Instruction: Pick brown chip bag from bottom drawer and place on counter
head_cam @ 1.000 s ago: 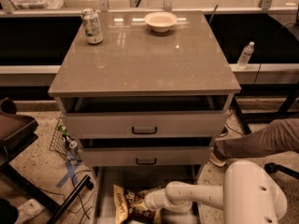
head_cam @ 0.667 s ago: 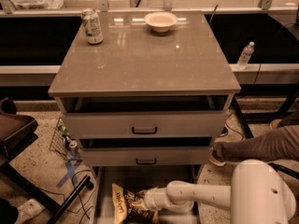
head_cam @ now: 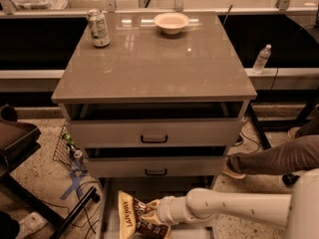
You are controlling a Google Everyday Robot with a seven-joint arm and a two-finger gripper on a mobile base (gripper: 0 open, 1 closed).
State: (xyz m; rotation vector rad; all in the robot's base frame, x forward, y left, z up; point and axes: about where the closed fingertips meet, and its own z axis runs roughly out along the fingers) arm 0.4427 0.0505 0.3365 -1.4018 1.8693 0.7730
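Observation:
The brown chip bag (head_cam: 133,215) is at the bottom of the camera view, over the pulled-out bottom drawer (head_cam: 112,193), cream edge with dark lettering to the left. My gripper (head_cam: 151,214) comes in from the right on a white arm and is shut on the bag's right side, holding it a little above the drawer floor. The counter (head_cam: 159,63) is the glossy grey-brown top of the three-drawer cabinet, well above the gripper.
A drink can (head_cam: 98,28) stands at the counter's back left and a white bowl (head_cam: 171,22) at the back middle. A person's leg (head_cam: 276,156) lies right of the cabinet. A water bottle (head_cam: 261,59) stands on a ledge at right. A wire basket (head_cam: 67,146) sits at left.
The bag has risen slightly with the gripper. The person's leg at right has moved a little.

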